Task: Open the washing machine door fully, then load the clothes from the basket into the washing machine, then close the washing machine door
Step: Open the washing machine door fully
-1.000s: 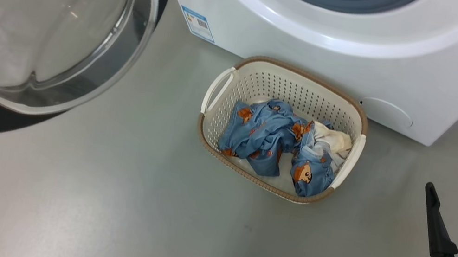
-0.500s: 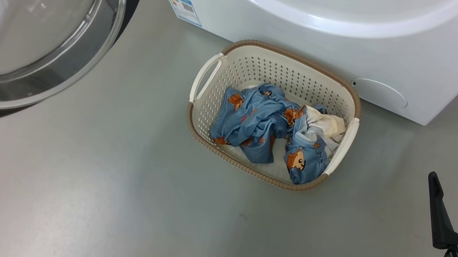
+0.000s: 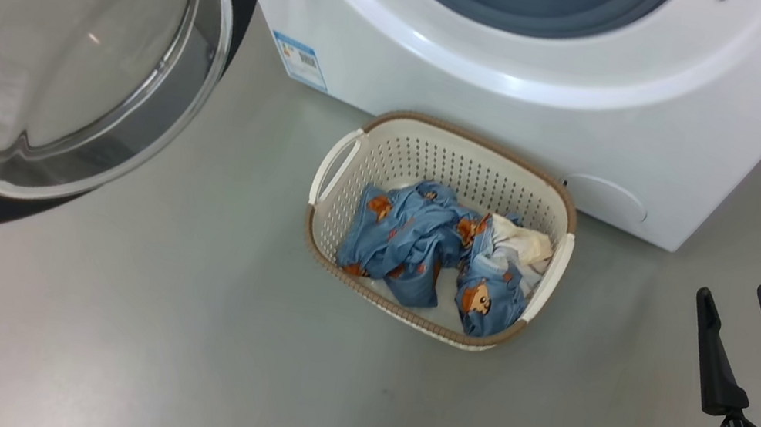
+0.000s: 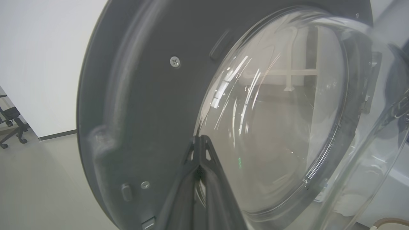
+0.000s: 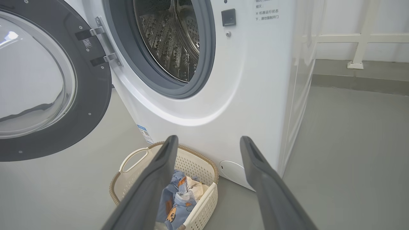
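My left claw (image 4: 199,140) is pinched shut with nothing in it. Its tips are right at the inner face of the washing machine door (image 3: 30,26), where the dark ring meets the glass bowl; I cannot tell whether they touch. The door stands swung well out to the left of the washing machine (image 3: 494,100), leaving the drum (image 5: 169,41) exposed. My right claw (image 3: 732,295) is spread wide and empty over the floor (image 3: 166,363), well to the right of the basket (image 3: 458,130). The basket sits just in front of the machine with the clothes (image 3: 407,238) bunched inside. If I push on that curved glass with closed tips, I reckon they could skid off and let the door drift into my loading path. The basket looks light, so a deep grab might snag its perforated wall and drag it along. A shallow pinch might lift one garment and spill another on the way to the drum.
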Tool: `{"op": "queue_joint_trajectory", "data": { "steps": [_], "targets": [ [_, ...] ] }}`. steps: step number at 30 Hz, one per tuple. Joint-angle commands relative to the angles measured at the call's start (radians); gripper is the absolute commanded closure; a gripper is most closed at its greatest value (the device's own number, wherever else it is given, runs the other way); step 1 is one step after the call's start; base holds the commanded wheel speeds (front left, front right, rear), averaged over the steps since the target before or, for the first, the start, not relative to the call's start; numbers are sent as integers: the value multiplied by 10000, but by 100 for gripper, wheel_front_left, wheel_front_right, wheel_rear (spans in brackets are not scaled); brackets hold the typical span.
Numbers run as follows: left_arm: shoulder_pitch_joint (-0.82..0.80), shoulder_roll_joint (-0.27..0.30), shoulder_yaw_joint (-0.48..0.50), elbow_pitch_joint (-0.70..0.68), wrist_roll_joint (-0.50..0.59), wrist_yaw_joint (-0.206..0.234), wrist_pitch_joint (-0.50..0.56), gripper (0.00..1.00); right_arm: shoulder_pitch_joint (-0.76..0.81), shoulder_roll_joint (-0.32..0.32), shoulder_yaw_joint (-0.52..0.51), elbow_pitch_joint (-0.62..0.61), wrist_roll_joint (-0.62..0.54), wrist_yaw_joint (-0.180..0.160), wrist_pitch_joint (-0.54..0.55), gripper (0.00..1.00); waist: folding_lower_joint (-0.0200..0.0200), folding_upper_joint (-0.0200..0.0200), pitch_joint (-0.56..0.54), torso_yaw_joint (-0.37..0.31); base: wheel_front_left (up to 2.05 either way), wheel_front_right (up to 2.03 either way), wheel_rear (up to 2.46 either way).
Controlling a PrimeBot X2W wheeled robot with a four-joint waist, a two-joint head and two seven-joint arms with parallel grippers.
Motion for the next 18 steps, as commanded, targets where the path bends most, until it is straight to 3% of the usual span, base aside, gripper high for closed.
{"op": "queue_joint_trajectory", "data": {
  "steps": [1,7,9,10,11,12,18],
  "targets": [
    [222,545,236,-440,131,-57,-57,100,146,-84,170,-185,-22,46,-122,0,0,0,-320,-63,0,0,0],
    [1109,311,204,-1415,414,-442,-57,97,271,108,138,-142,-43,46,-122,0,0,0,-811,-229,0,0,0],
    [1438,246,193,-1756,456,-655,-57,75,269,156,165,-152,-58,46,-122,0,0,0,-937,-349,0,0,0],
    [1591,194,202,-1959,435,-780,-57,57,263,175,157,-163,-62,46,-122,0,0,0,-976,-410,0,0,0],
    [1737,114,229,-2122,410,-858,-57,33,261,190,143,-171,-65,46,-122,0,0,0,-1015,-466,0,0,0],
    [1879,44,214,-2256,419,-942,-57,0,270,201,147,-170,-67,46,-122,0,0,0,-1059,-516,0,0,0],
    [2496,-484,-247,-2864,552,-1308,-57,0,251,328,147,-150,-74,46,-122,0,0,0,-1257,-934,0,0,0]
  ]
}}
